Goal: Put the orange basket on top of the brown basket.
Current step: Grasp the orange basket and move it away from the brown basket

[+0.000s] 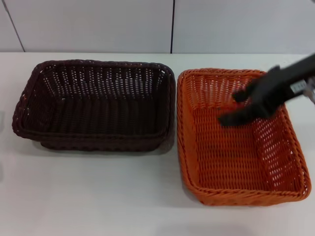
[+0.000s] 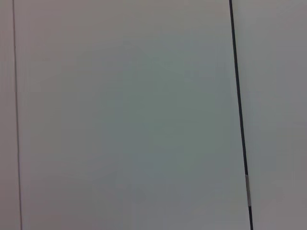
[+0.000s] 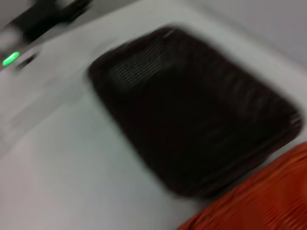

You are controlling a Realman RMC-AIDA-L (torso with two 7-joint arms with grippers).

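Note:
The orange basket (image 1: 236, 142) stands on the white table at the right. The brown basket (image 1: 96, 103) stands beside it at the left, its short side almost touching the orange basket's long side. My right gripper (image 1: 233, 108) comes in from the right and hovers over the inside of the orange basket, toward its far half. Its two dark fingers are spread apart and hold nothing. The right wrist view shows the brown basket (image 3: 192, 120) and a corner of the orange basket (image 3: 259, 201), both blurred. My left gripper is out of the head view; its wrist view shows only wall.
The white table (image 1: 98, 196) stretches in front of both baskets. A pale panelled wall (image 1: 98, 24) with a dark seam (image 1: 172, 24) stands behind them. My dark left gripper with a green light (image 3: 10, 59) shows at the edge of the right wrist view.

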